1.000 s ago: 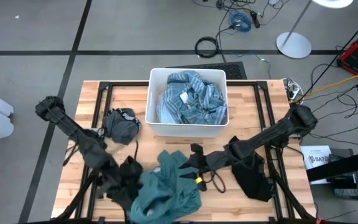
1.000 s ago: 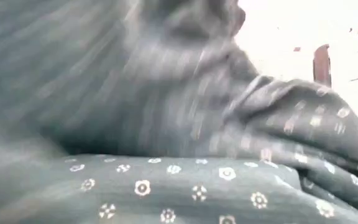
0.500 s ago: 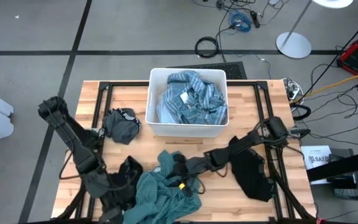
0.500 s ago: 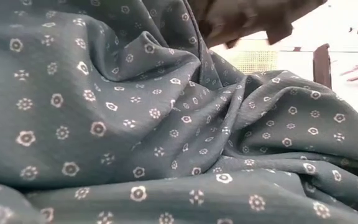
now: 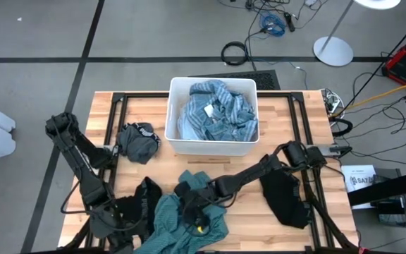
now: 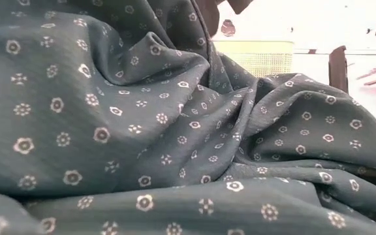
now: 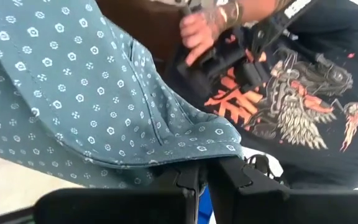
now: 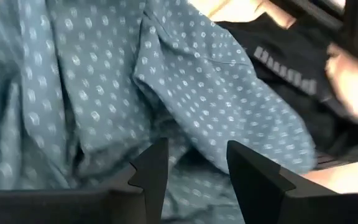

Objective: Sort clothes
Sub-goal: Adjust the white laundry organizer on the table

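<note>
The teal-green garment with small white flowers (image 5: 171, 222) lies bunched at the table's near edge and fills the low view (image 6: 142, 130). My left gripper (image 7: 199, 182) is at its left side, shut on its hem. My right gripper (image 8: 194, 177) is open, pointing down over the garment's middle (image 5: 191, 210); I cannot tell whether it touches the cloth. A black garment with white lettering (image 8: 284, 56) lies beside the teal one. Another black garment (image 5: 285, 197) lies at the right and a grey one (image 5: 137, 142) at the left. A light blue garment (image 5: 216, 113) lies in the white bin. My left gripper pinches the teal garment's hem (image 7: 188, 160) between its two fingers. The fingers come at it nearly level, slanting a little downward. The cloth rises from the fingertips and drapes slack over the gripper's side; one layer or several, I cannot tell.
The white bin (image 5: 177, 144) stands at the table's far middle. A person in a black printed T-shirt (image 7: 291, 93) is beyond the table, a hand (image 7: 197, 34) on a dark device. Bare wood shows between the bin and the clothes.
My right gripper has come down and toward the table's near left, rolling as it went, and now stands over the teal garment. My left gripper has sunk toward the near edge and rolled, still shut. The teal cloth, first lifted and moving, has settled in front of the low camera.
</note>
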{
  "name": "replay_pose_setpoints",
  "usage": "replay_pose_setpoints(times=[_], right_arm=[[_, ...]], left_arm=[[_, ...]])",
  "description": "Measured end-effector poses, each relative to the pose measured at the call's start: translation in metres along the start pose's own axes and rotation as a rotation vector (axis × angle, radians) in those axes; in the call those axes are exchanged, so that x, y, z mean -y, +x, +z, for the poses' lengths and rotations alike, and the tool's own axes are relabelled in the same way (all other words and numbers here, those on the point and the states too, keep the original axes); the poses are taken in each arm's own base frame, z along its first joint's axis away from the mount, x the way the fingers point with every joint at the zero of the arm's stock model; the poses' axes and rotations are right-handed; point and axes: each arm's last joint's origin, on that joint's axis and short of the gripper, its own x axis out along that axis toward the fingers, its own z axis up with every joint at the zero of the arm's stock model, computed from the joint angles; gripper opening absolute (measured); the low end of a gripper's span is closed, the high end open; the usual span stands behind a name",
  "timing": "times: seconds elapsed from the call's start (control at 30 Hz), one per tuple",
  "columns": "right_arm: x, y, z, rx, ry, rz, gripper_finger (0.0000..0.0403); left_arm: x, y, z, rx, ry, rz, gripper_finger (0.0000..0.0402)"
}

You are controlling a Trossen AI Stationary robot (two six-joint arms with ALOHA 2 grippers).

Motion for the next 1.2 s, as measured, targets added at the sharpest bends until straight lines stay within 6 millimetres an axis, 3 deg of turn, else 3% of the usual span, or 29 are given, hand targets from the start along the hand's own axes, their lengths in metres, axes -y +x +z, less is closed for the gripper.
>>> replay_pose_setpoints(times=[0.17,0.33,0.63,0.7,0.8,0.87,0.97,1.2], right_arm=[[-0.004,0.0,0.002,-0.032,-0.152,-0.066,0.015],[-0.006,0.002,0.0,-0.028,-0.154,-0.027,0.015],[-0.007,0.027,-0.009,0.042,-0.168,-0.023,0.0148],[-0.008,0.029,-0.008,0.039,-0.165,-0.043,0.0129],[-0.006,0.027,-0.004,0.011,-0.174,-0.141,0.0056],[-0.003,0.022,0.002,-0.014,-0.168,-0.215,0.0015],[0.006,0.006,0.016,-0.038,-0.14,-0.346,0.0006],[0.025,-0.072,0.034,-0.25,-0.067,-0.426,0.0]], left_arm=[[0.0,0.0,0.0,0.042,0.002,-0.009,0.0022],[0.0,0.0,0.001,0.063,0.009,-0.012,0.0022],[0.001,0.0,0.002,0.072,0.012,-0.013,0.0022],[0.001,0.0,0.004,0.078,0.016,-0.013,0.0022],[0.001,-0.001,0.006,0.087,0.021,-0.014,0.0022],[0.002,-0.001,0.009,0.095,0.051,-0.015,0.0022],[0.002,-0.002,0.014,0.126,0.102,-0.015,0.0022],[0.01,-0.009,0.042,0.302,0.338,-0.037,0.0022]])
